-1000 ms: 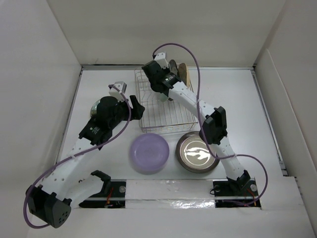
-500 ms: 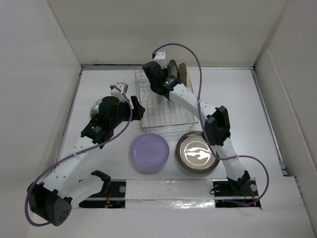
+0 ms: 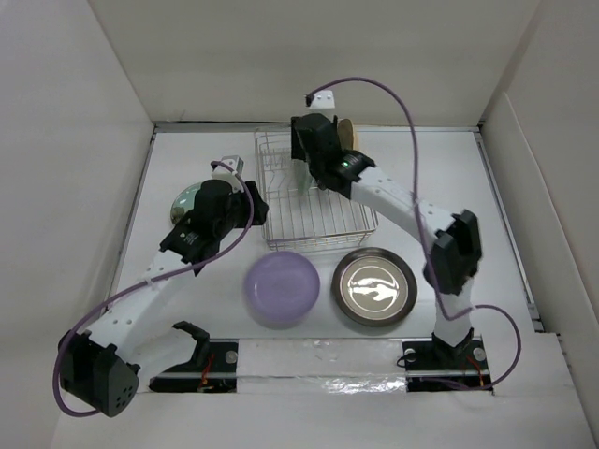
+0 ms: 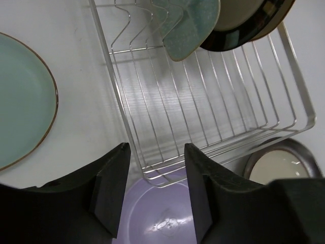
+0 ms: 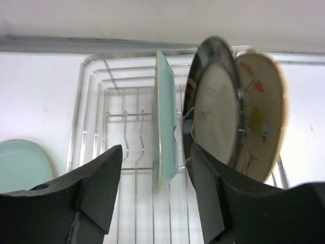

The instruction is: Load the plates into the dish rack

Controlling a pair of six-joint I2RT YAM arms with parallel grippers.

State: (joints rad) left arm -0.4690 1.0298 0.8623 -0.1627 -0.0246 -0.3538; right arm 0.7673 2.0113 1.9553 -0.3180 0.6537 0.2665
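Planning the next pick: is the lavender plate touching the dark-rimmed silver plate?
Apart. The top external view shows a strip of white table between the lavender plate and the dark-rimmed silver plate.

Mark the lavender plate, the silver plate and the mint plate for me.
lavender plate (image 3: pixel 282 289): top external view, centre of its well.
silver plate (image 3: pixel 375 287): top external view, shiny centre.
mint plate (image 5: pixel 165 122): right wrist view, its upright face.

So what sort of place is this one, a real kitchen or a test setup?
Likely a lab test cell, not a kitchen: a white table boxed in by plain white panels, two robot arms bolted at its edge, a dish rack and loose plates staged on it.
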